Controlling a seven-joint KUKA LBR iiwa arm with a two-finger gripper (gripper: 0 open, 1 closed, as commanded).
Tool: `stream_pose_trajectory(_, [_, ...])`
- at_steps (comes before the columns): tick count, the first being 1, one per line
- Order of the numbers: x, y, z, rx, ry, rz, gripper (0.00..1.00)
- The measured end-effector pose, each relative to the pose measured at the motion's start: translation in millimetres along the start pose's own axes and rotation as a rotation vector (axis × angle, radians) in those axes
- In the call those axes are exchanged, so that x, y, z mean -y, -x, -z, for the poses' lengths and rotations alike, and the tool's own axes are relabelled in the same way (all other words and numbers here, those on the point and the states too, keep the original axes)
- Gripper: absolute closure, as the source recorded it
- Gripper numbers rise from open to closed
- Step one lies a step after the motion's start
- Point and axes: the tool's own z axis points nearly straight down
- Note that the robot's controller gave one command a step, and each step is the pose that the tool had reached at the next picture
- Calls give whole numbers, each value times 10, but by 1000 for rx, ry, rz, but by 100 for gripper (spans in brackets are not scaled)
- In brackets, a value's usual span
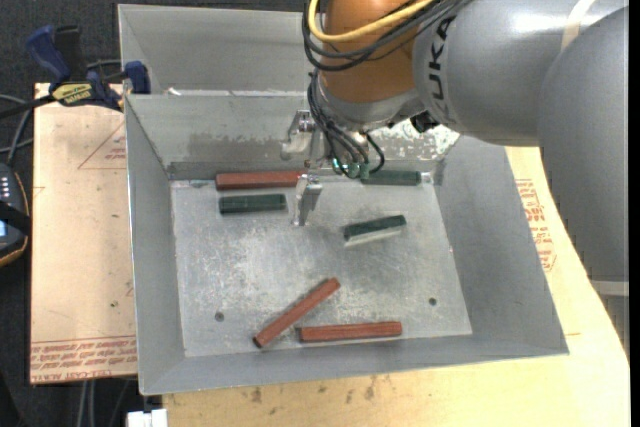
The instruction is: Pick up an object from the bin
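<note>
The pincer (303,212) hangs down from the orange-capped wrist into the far half of the grey metal bin (150,245), a little left of the middle, and its slim metal tip is low, close above the floor. Whether it is open or closed cannot be told, since the tip reads as one narrow shape from this angle, and nothing can be made out in its grasp. The things nearest to it are two short bars lying side by side along the far wall. The red-brown bar (257,180) lies farther back, with its right end just beside the pincer's shaft. The dark green bar (251,204) lies just nearer, with its right end a little left of the tip; whether either touches the pincer cannot be told. On the pincer's right, against the far wall and partly under the wrist's cables, lies a second dark green bar (392,178). A tilted green bar with a pale side (375,230) rests to the right of the tip and somewhat nearer. Well apart from these, toward the near wall, a slanted red-brown bar (296,312) lies next to a level red-brown bar (350,331), their ends close together. On the grey arm beside the orange cap the dark letters of KUKA (438,63) run up the casing, partly cut off by a cable.
</note>
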Motion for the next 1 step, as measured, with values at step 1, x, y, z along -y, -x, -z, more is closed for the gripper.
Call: stream_pose_trajectory(1, [4,17,43,7,0,-2,0])
